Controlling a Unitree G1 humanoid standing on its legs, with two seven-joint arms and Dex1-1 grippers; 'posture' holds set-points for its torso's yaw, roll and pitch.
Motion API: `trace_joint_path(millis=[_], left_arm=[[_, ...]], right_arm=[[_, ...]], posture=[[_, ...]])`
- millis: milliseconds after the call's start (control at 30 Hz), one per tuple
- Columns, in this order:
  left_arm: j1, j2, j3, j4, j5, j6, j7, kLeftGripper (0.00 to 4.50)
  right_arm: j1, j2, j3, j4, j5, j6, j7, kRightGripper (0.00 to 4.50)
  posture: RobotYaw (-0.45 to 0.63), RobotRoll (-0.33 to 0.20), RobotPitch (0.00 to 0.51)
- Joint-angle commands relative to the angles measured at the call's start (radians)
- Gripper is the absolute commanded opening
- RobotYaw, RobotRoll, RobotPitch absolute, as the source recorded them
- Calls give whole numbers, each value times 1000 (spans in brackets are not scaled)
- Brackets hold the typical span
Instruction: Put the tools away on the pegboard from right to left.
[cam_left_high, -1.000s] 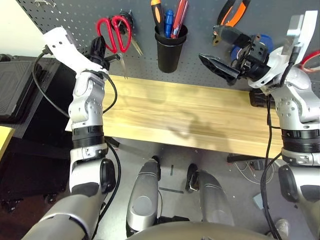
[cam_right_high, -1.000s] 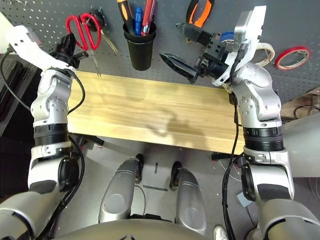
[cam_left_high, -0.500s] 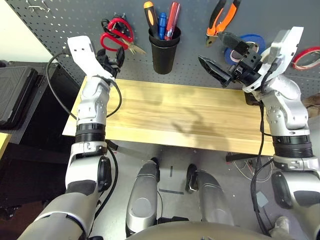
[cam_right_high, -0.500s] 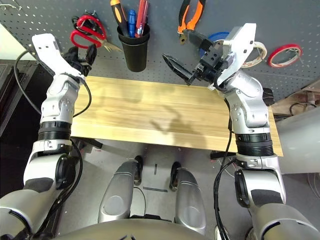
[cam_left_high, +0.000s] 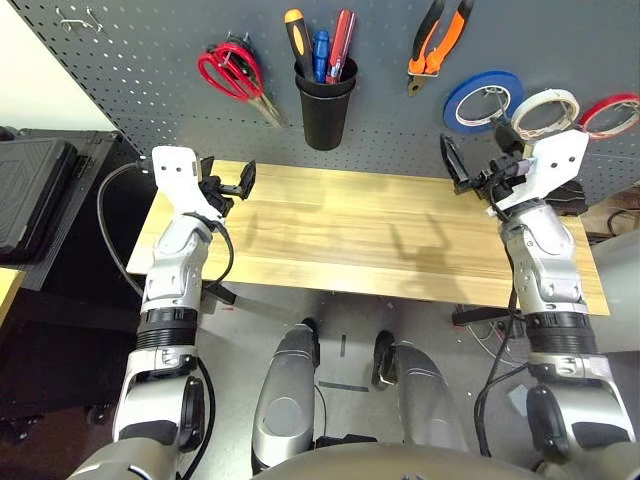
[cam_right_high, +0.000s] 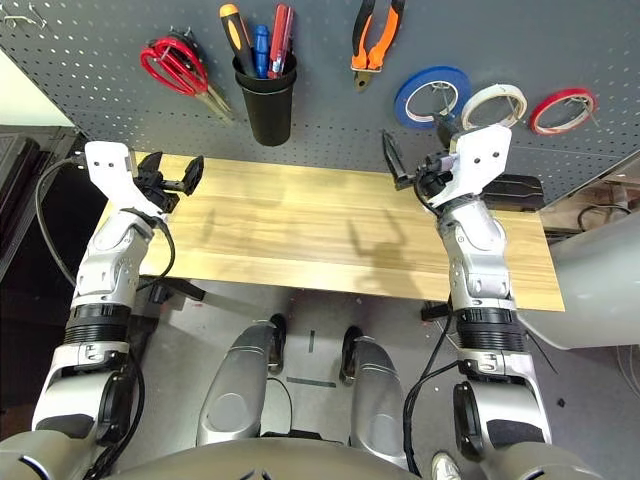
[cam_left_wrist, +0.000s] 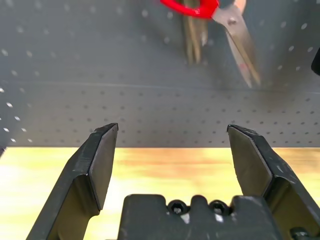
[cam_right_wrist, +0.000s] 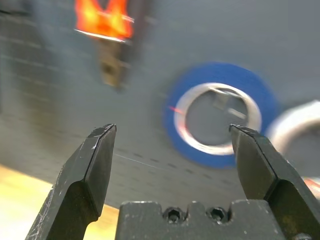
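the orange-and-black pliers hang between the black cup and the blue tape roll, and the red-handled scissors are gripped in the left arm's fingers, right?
Not the scissors: the red-handled scissors hang on the dark grey pegboard, and the left fingers stand open and empty, as the left wrist view shows.

Workshop or robotics lab, can't tell which. Dark pegboard (cam_left_high: 390, 110) with hooks. On it: pliers (cam_left_high: 438, 45), red scissors (cam_left_high: 235, 75), tape rolls in blue (cam_left_high: 482, 102), white (cam_left_high: 545, 115), red (cam_left_high: 610, 116). Black cup (cam_left_high: 326, 110) there too, holding a screwdriver (cam_left_high: 299, 40) and other handled tools. Plain wood bench (cam_left_high: 340, 235) right below the board. Grey floor (cam_left_high: 340, 370), loose cables (cam_left_high: 490, 345) on it. Black hard case (cam_left_high: 35, 190) off to the left. Silver robot arms (cam_left_high: 175, 270) with cables reach over the bench.
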Motion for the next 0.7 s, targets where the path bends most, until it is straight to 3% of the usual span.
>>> trace_joint_path(millis=[33,267,700], left_arm=[[17,17,35,70,24,-86,18,4467],[-26,51,102,205,35,-199,92,4467],[-52,65,125,279,11,-218,64,4467]], right_arm=[[18,-12,-49,80,-31,-63,-75,4500],[2,-36,-101,222,-43,-143,-167,4500],[-33,-83,-129,382,-37,-244,-237,4500]], posture=[[144,0,198],[128,0,195],[118,0,183]])
